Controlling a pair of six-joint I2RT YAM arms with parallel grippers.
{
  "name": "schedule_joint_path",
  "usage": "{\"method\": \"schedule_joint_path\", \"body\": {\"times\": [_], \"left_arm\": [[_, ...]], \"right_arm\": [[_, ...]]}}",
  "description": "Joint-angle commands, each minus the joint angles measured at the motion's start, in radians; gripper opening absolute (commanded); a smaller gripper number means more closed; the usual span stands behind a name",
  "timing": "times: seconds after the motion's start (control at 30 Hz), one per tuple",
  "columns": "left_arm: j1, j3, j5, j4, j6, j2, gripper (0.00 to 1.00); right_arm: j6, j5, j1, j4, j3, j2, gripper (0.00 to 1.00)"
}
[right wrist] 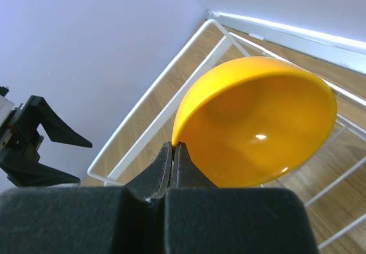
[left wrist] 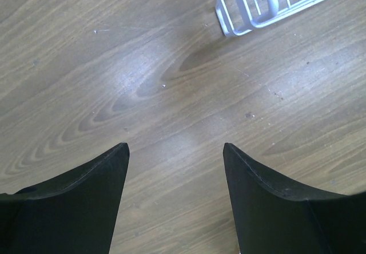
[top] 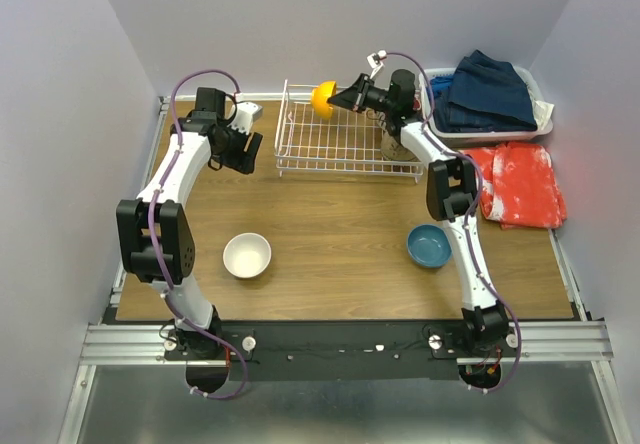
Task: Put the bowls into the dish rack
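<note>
My right gripper is shut on the rim of an orange bowl and holds it tilted over the far side of the white wire dish rack. In the right wrist view the orange bowl fills the middle, with my right gripper pinching its rim above the rack's wires. My left gripper is open and empty, left of the rack. In the left wrist view my left gripper hangs over bare wood, with a rack corner at the top. A white bowl and a blue bowl sit on the table.
A white plastic basket of blue clothes stands at the far right. A red and white cloth lies in front of it. A tan object sits in the rack's right end, partly hidden by my right arm.
</note>
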Motion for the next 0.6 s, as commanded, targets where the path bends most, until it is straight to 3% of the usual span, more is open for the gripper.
{"method": "schedule_joint_path", "body": {"times": [0.0, 0.57], "left_arm": [[-0.005, 0.060, -0.023, -0.039, -0.006, 0.033, 0.76], [-0.012, 0.043, 0.029, 0.032, -0.037, 0.038, 0.76]], "right_arm": [[-0.028, 0.014, 0.005, 0.029, 0.048, 0.045, 0.01], [-0.196, 0.080, -0.004, -0.238, -0.018, -0.046, 0.01]]}}
